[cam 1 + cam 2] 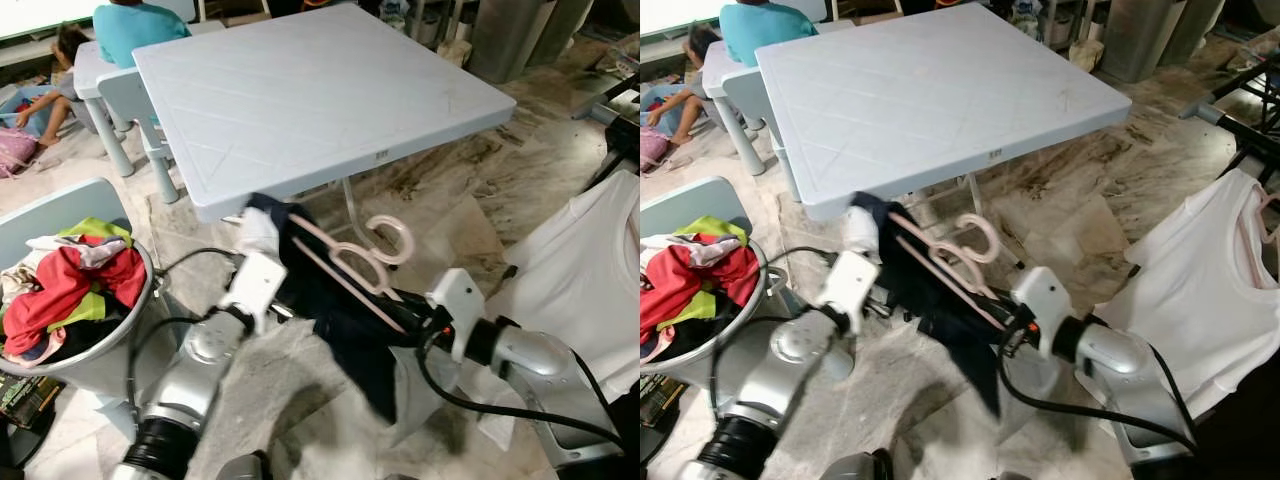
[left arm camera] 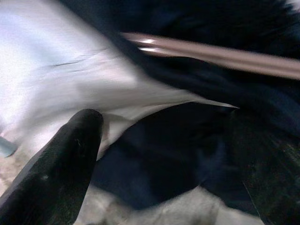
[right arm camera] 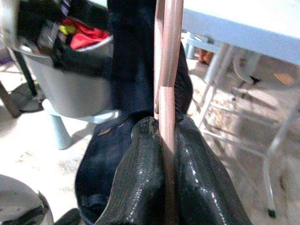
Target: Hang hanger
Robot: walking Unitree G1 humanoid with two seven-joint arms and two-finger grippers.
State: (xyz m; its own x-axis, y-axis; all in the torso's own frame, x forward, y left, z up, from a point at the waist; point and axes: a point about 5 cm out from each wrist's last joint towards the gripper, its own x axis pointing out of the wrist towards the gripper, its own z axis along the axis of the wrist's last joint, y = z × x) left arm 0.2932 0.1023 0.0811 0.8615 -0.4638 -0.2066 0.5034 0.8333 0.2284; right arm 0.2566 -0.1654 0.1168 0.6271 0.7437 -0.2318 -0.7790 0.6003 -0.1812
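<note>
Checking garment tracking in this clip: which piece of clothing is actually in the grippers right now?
The dark navy garment on the pink hanger, held between both arms in front of the table. The white shirt hangs apart at right; the others lie in the basket.

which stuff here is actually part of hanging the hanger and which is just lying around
Part of the job:
- pink hanger, clamped in the right gripper
- dark garment draped on it
- left gripper at the garment's far end

Just lying about:
- grey table
- laundry basket of clothes
- white shirt already hung
</note>
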